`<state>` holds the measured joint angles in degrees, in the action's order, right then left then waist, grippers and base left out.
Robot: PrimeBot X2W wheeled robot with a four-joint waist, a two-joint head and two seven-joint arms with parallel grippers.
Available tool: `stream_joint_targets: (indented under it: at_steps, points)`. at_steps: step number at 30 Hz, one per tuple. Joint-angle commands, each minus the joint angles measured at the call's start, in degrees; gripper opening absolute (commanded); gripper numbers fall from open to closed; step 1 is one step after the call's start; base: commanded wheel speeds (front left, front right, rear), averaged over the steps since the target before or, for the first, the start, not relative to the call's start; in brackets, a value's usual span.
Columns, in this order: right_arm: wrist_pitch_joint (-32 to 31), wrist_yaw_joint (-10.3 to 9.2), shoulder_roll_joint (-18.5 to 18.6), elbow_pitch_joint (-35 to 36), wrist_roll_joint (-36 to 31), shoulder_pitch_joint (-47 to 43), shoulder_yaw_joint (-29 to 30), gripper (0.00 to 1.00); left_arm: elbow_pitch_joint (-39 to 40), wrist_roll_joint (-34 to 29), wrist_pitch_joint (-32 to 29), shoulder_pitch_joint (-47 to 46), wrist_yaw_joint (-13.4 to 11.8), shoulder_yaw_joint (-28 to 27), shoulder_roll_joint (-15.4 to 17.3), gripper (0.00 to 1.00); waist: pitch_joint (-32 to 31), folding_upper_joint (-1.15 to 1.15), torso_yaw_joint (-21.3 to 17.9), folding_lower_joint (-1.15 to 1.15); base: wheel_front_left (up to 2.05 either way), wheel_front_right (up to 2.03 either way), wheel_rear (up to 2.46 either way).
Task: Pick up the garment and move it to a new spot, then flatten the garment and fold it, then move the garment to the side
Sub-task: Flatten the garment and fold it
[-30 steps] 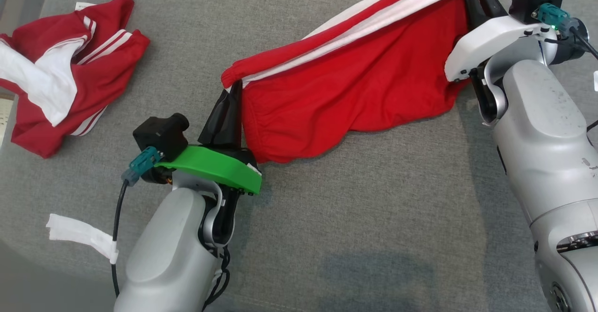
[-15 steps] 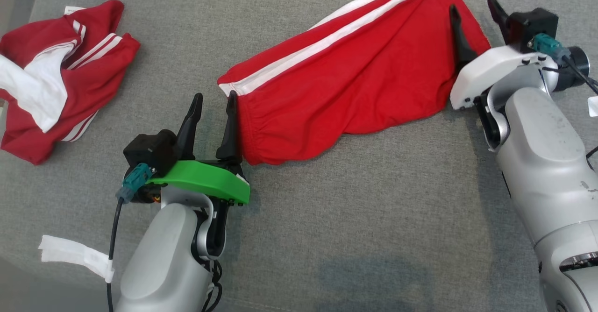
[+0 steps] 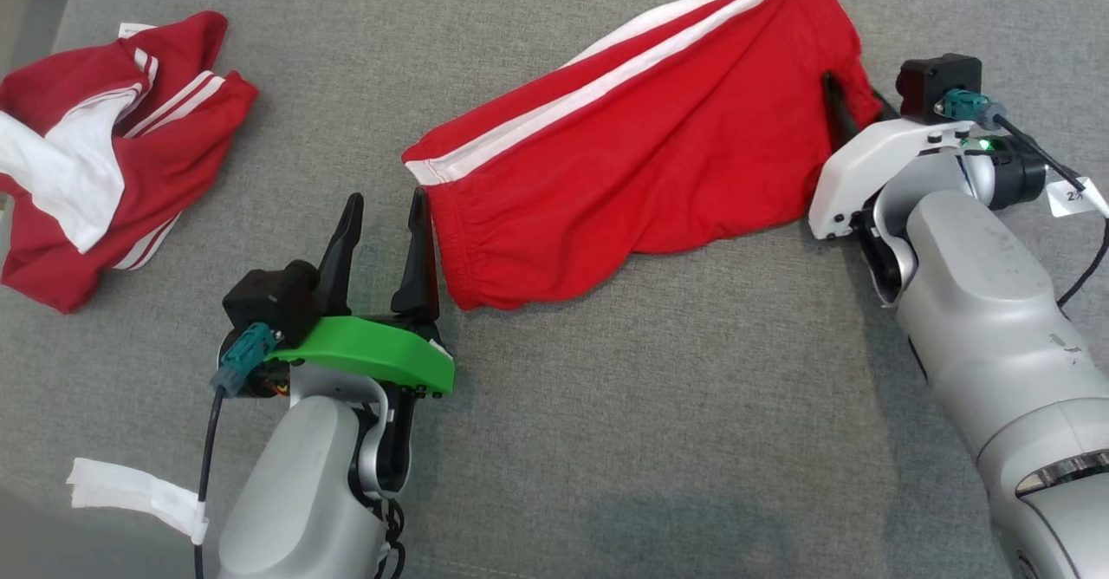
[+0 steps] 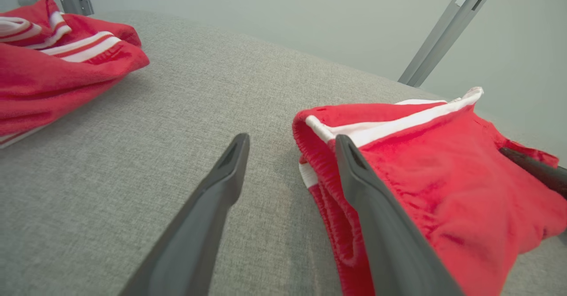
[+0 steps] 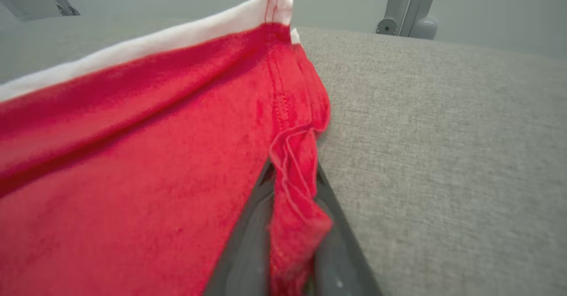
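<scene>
Crumpled red-and-white clothing (image 3: 104,154), grey fabric surface (image 3: 658,440), slanted metal strut (image 4: 447,34)

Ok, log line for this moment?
red shorts: lying on grey surface | left claw: open beside waistband | right claw: pinching hem

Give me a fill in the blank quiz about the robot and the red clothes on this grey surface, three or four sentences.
1. The left gripper stands ___ beside the waistband of the red shorts.
2. The right gripper has a fold of ___ cloth between its fingers.
3. The stripes along the shorts are ___.
4. A second crumpled garment lies to the robot's ___ of the shorts.

Missing words: open; red; white; left.
</scene>
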<state>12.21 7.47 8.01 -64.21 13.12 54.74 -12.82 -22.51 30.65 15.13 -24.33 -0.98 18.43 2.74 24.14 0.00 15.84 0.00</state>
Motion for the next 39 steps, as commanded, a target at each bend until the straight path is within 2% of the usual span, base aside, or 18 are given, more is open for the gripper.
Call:
stream_joint_targets:
  at_steps: [1, 10, 15, 19, 29, 34, 39]
  points:
    - [0.1, 0.03, -0.3, -1.7, 1.6, -2.4, -0.5, 0.00, -0.3, -1.1, 0.0, 1.0, -0.1, -0.5, 0.3, 1.00, -0.8, 0.00, -0.5, 0.00, 0.00, 0.00, 0.00]
    - [2.8, -0.03, -0.1, 0.9, 10.4, -7.5, 2.7, 0.00, -1.7, -3.6, 0.0, 4.7, 0.8, -3.1, 0.3, 1.00, -6.0, 0.00, -4.4, 0.00, 0.00, 0.00, 0.00]
    - [3.0, -0.03, 0.8, 8.0, 13.2, -13.8, 6.6, 0.00, -1.9, -6.9, 0.0, 7.5, 0.9, -5.1, 0.3, 1.00, -9.1, 0.00, -6.7, 0.00, 0.00, 0.00, 0.00]
    - [3.0, -0.01, 0.0, 12.7, 12.2, -19.7, 9.0, 0.00, -2.1, -8.2, 0.0, 9.9, 1.3, -7.2, 0.3, 1.00, -11.2, 0.00, -8.5, 0.00, 0.00, 0.00, 0.00]
    - [3.0, -0.02, -0.9, 15.1, 10.6, -28.4, 12.3, 0.00, -2.5, -8.8, 0.0, 14.4, 2.0, -8.3, 0.3, 1.00, -14.8, 0.00, -10.1, 0.00, 0.00, 0.00, 0.00]
    - [3.0, -0.01, -1.2, 17.6, 8.5, -27.7, 11.7, 0.00, -2.8, -8.8, 0.0, 14.9, 2.2, -8.0, 0.3, 1.00, -15.3, 0.00, -9.5, 0.00, 0.00, 0.00, 0.00]
    - [3.0, 0.02, -2.8, 22.9, 8.3, -25.7, 5.5, 0.00, -3.3, -8.8, 0.0, 15.9, 2.3, -7.9, 0.3, 1.00, -16.3, 0.00, -8.5, 0.00, 0.00, 0.00, 0.00]
